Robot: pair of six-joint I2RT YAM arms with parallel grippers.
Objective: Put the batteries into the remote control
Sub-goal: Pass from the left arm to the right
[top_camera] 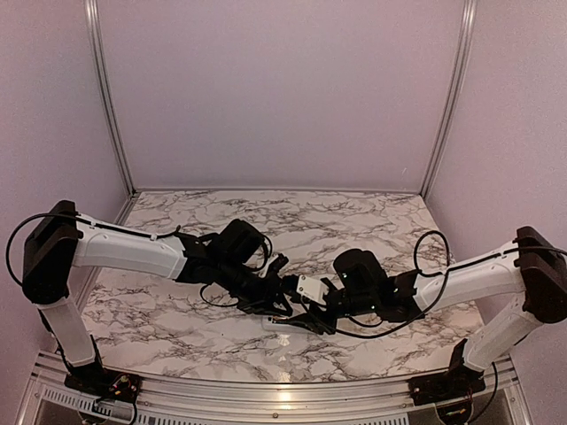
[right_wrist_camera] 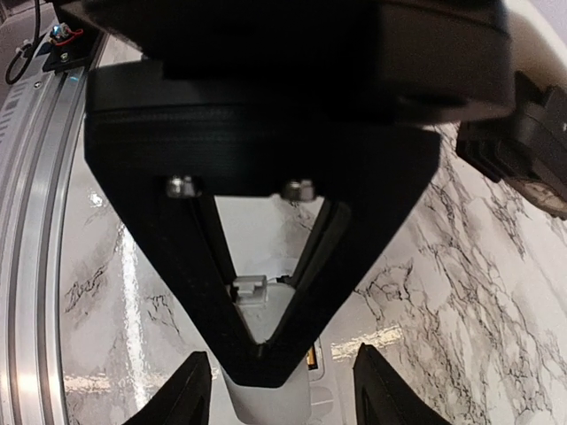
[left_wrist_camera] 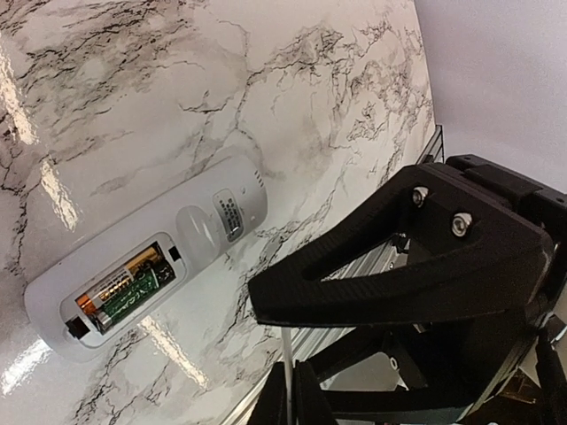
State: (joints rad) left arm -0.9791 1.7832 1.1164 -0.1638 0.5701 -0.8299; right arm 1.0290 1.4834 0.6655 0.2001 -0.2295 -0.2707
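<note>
Working over a white tabletop (top_camera: 354,221) veined in grey and black like marble. Reaching in with the left arm (top_camera: 124,252) from 9 o'clock and the right arm (top_camera: 483,274) from 3 o'clock, both meeting toward 6 o'clock from the tabletop's middle, near its front edge. Pressing the left pincer (left_wrist_camera: 291,394) fingers together; not possible to tell whether anything thin is caught between them. Narrowing the right pincer (right_wrist_camera: 282,372), now half open, one finger on either side of the remote's end in the right wrist view, closed on nothing. Hanging both over the remote control (left_wrist_camera: 190,226), lying flat on the tabletop beneath them and mostly hidden in the top view. Showing its plain white back upward: slim, round-ended, with an oval dimple and a small grey label toward one end and an uncovered battery bay toward the other. Running its long axis, in the left wrist view, from 8 o'clock to 2 o'clock, bay end at 8, rounded far end pointing to 2. Carrying the batteries (left_wrist_camera: 124,288) side by side inside the bay, parallel to that axis: one gold and black, one green.
</note>
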